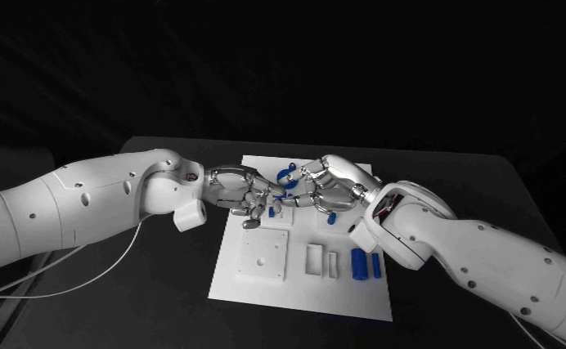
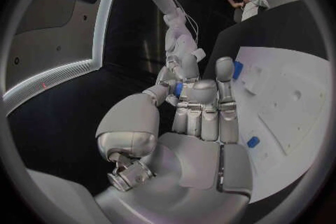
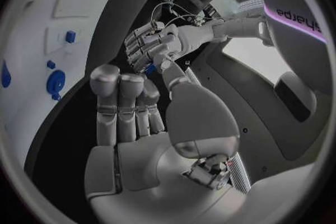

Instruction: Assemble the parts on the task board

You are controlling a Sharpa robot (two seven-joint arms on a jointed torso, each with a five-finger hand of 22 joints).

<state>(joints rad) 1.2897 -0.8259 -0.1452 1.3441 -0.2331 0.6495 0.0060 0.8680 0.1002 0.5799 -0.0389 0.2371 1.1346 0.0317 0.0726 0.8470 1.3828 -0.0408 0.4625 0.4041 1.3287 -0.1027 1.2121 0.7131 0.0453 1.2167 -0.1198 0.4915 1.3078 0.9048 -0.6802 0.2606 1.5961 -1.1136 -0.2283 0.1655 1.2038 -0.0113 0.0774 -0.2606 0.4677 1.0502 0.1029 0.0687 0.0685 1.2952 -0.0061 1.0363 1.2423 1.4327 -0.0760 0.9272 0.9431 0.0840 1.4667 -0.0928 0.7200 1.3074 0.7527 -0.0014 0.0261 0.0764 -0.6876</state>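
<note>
White plastic, the task board [image 1: 266,279] lies flat at the middle of the black table [image 1: 154,284], so its recesses face up for loading. Above its far half the 2 hands meet fingertip to fingertip. The left hand [image 1: 242,194] has its fingers curled in toward the right hand [image 1: 330,187], and a small blue part [image 2: 178,88] shows at their tips, apparently pinched there for passing or joining; which hand truly carries it I cannot tell. Nearer the robot, 2 blue pegs [image 1: 367,266] lie side by side on the board, well apart from the hands, waiting. A blue ring [image 3: 56,82] rests on the board beside the right hand.
</note>
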